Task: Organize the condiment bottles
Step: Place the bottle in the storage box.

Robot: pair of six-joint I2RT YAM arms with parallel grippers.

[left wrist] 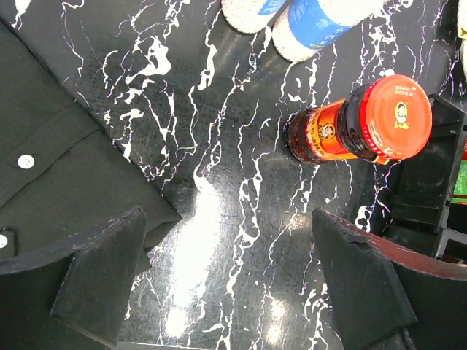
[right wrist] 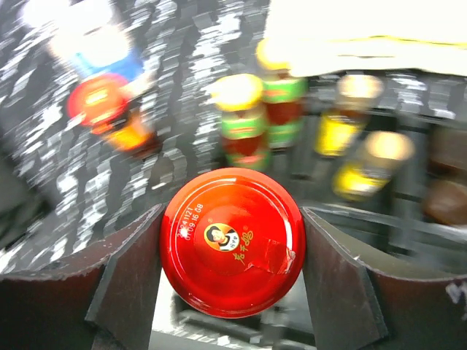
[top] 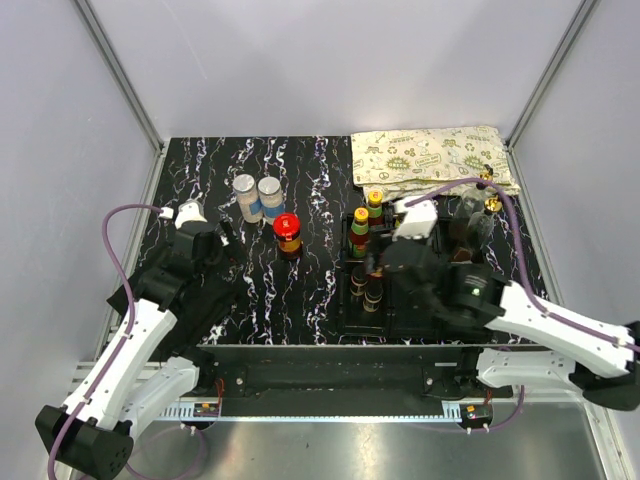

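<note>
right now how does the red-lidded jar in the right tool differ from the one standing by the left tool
The held jar is clamped in the right tool at the black tray; the free jar stands untouched on the marble table, outside the tray, ahead of the open left tool. Both share red lids with the same portrait logo.

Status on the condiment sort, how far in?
Roughly midway. Done: slim sauces and some dark bottles stand in the black tray. In hand: right gripper clamps a red-lidded jar. Remaining: second red jar and two grey-lidded shakers sit outside the tray; left gripper open, empty.
</note>
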